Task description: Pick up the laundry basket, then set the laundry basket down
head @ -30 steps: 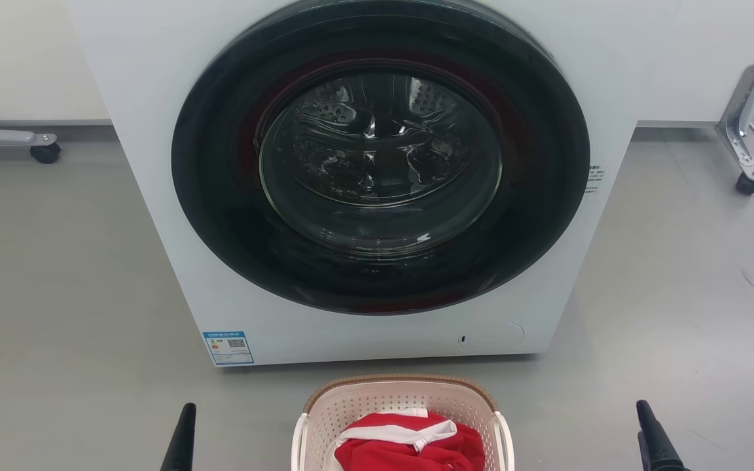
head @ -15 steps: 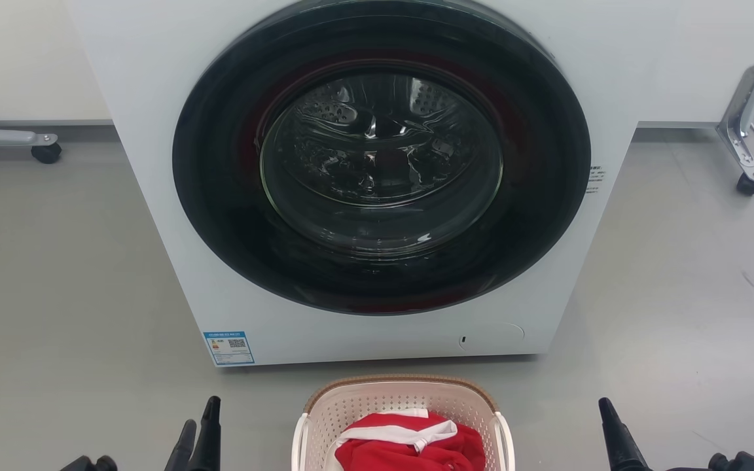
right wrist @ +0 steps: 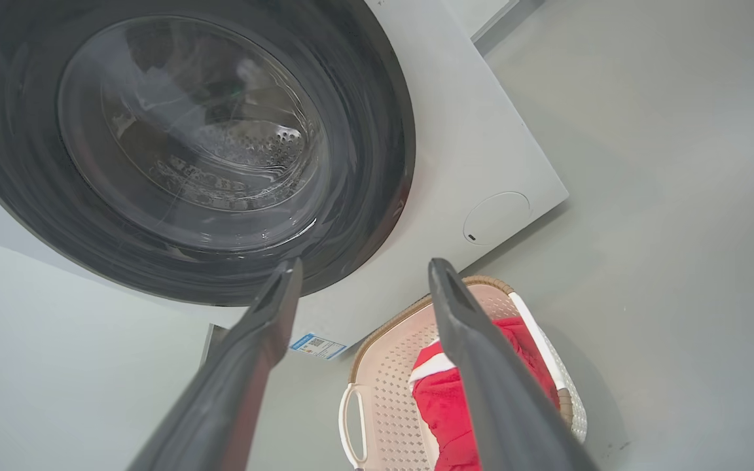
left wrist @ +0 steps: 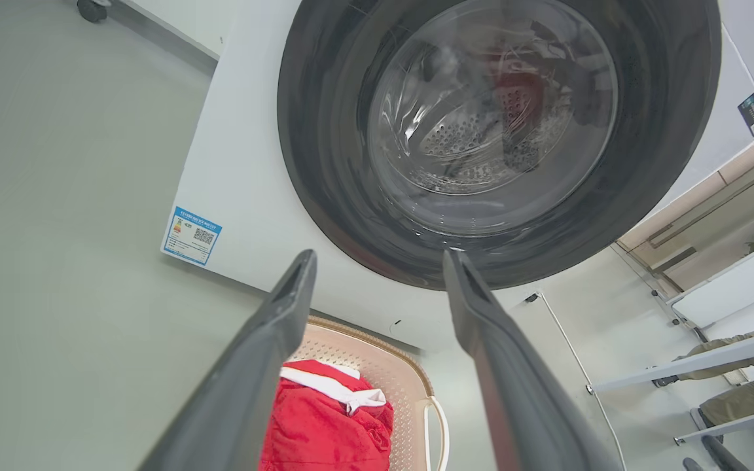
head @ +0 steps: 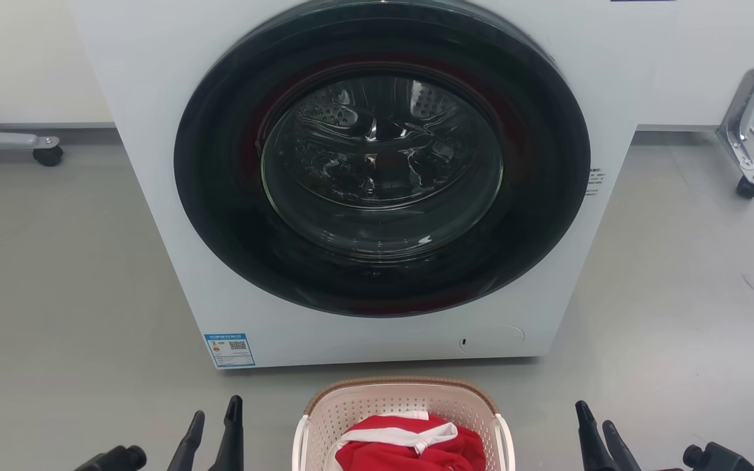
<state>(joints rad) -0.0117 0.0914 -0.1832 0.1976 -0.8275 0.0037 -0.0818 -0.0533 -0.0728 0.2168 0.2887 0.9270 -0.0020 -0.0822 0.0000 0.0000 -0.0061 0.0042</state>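
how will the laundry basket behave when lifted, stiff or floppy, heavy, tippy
The laundry basket looks like perforated plastic: probably stiff and light. The red garment inside likely adds little weight. With loop handles on both sides, a one-sided lift may tip it.

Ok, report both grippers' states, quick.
Left gripper: open, holding nothing, left of the laundry basket.
Right gripper: open, holding nothing, right of the laundry basket.

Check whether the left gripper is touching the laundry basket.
Apart. The head view shows bare floor between the left gripper and the laundry basket; its open fingers hold nothing.
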